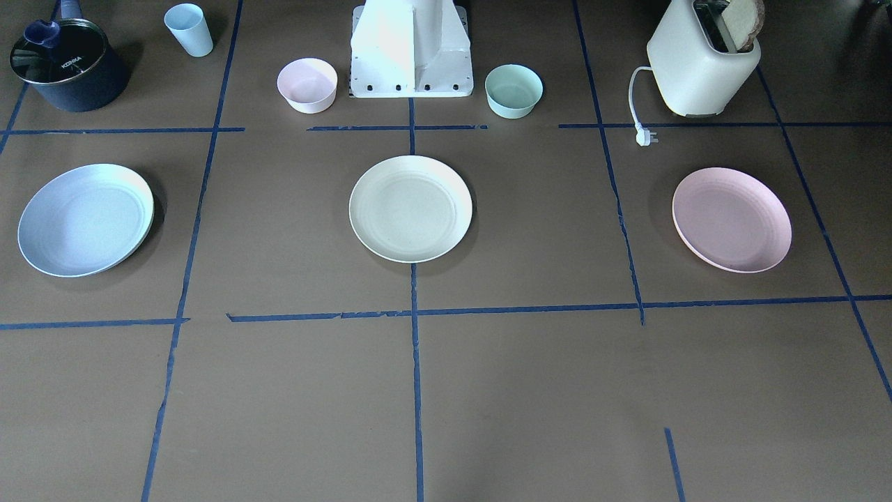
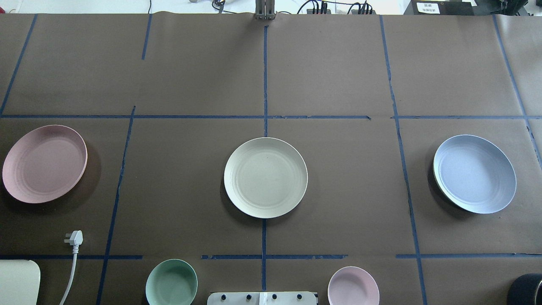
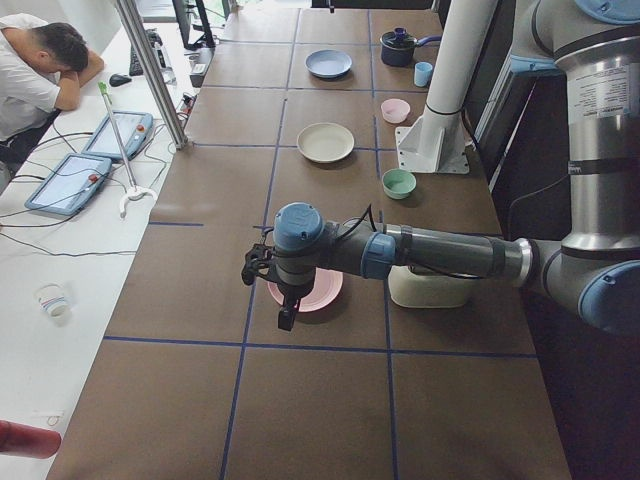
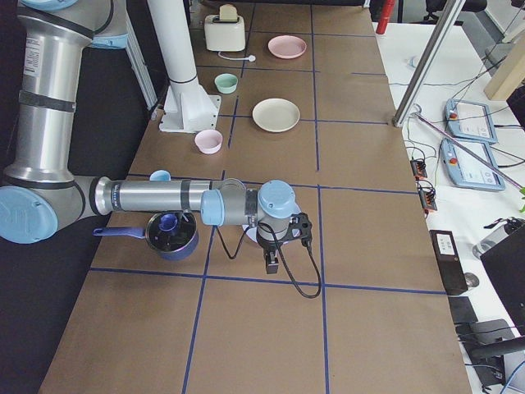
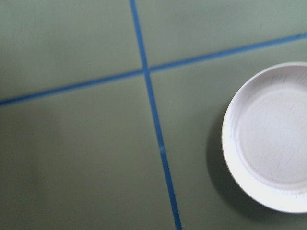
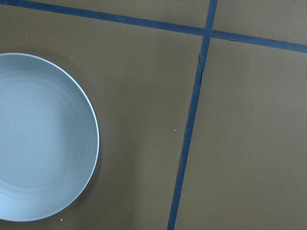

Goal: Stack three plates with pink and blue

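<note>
Nothing is stacked yet. The three plates lie in a row, well apart on the table: the cream plate in the middle in front of the robot's base, the pink plate on the robot's left and the blue plate on its right. The left gripper hangs beside the pink plate and the right gripper hangs near the blue one. Both show only in the side views, and the wrist views show no fingers, but both pairs are set fully open. Your first job looks like a rim pick. Each wrist view has its plate cut off at the edge of the frame, so bring the rim under the fingers before you descend. The plates are shallow and flat, so put one finger inside the lip and one outside, then pinch firmly. Carry one plate at a time to the cream plate, centre it and set it down low instead of dropping it. That way the arms should not meet over the middle. A thin pale greenish edge shows under the blue plate; it may be another plate, so watch that you lift only the blue. The pink bowl and mint-green bowl sit empty. The pot has its lid on, the toaster holds bread, and the cup shows no contents.
</note>
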You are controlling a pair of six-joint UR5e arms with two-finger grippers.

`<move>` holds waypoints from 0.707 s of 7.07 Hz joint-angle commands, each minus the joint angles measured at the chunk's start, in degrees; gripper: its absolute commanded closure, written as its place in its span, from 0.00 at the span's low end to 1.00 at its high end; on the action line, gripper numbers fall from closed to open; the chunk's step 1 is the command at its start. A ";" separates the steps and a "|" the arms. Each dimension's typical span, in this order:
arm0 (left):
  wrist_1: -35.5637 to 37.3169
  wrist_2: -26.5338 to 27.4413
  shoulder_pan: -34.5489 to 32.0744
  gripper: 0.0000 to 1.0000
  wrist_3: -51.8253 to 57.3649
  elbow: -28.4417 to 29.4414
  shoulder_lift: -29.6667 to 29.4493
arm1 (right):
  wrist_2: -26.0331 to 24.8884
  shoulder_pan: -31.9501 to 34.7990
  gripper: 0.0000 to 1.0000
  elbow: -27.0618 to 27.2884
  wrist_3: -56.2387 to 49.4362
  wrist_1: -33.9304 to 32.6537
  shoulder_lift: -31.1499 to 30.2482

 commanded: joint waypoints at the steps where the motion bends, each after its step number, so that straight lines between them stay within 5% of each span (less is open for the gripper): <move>1: -12.05 -0.46 7.32 0.00 -12.79 3.26 1.54 | 0.05 0.00 0.00 -0.06 0.00 0.00 -0.07; 3: -37.38 5.12 16.11 0.00 -28.16 17.18 1.03 | 0.05 0.00 0.00 -0.15 0.00 0.00 -0.07; 5: -44.37 6.49 21.58 0.00 -37.80 22.26 -0.73 | -0.04 0.00 0.00 -0.23 0.00 0.00 -0.07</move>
